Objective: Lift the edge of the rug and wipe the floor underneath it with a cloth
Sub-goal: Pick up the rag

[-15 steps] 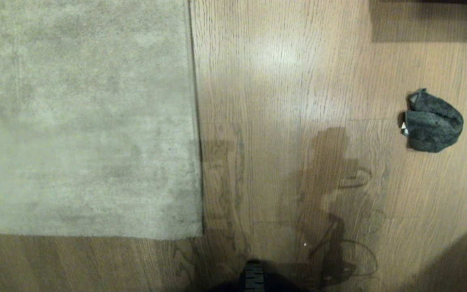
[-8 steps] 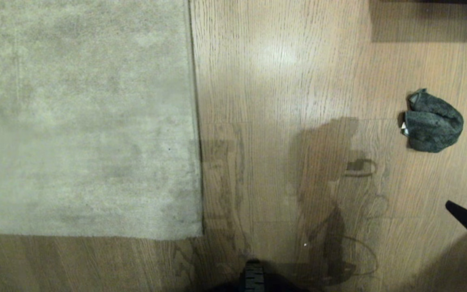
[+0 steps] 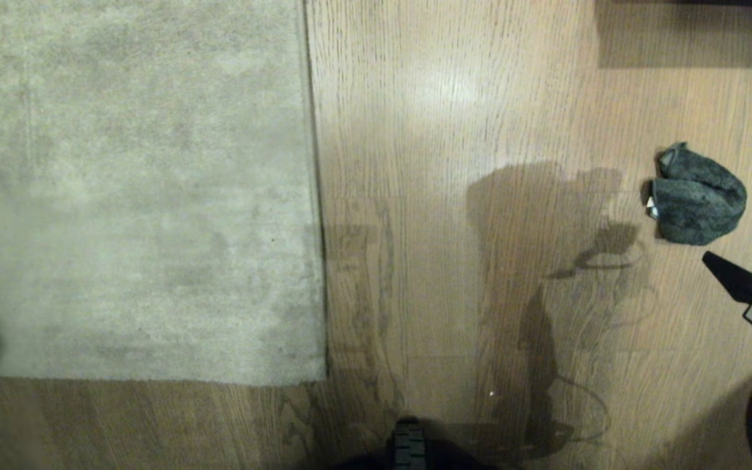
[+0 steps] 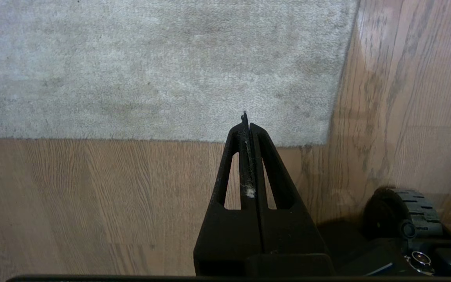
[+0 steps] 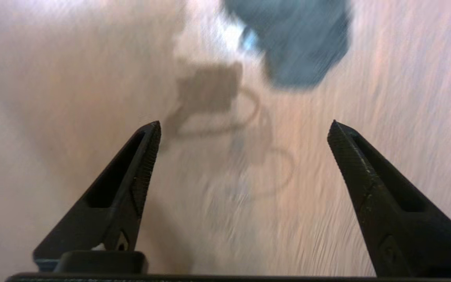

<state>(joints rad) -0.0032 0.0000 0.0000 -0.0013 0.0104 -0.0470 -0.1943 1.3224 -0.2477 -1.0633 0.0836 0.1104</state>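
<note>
Success at this step, I judge, means lowering the right gripper (image 5: 245, 125), jaws spread wide and empty, squarely over the crumpled dark grey-teal microfibre cloth (image 3: 697, 196) on the glossy wood-grain plank floor (image 3: 454, 163) and pinching a thick fold. Well apart to the left, the pale mottled short-pile rug's straight edge (image 3: 314, 196) lies flat, with the left gripper (image 4: 246, 117) pressed together near its corner.
</note>
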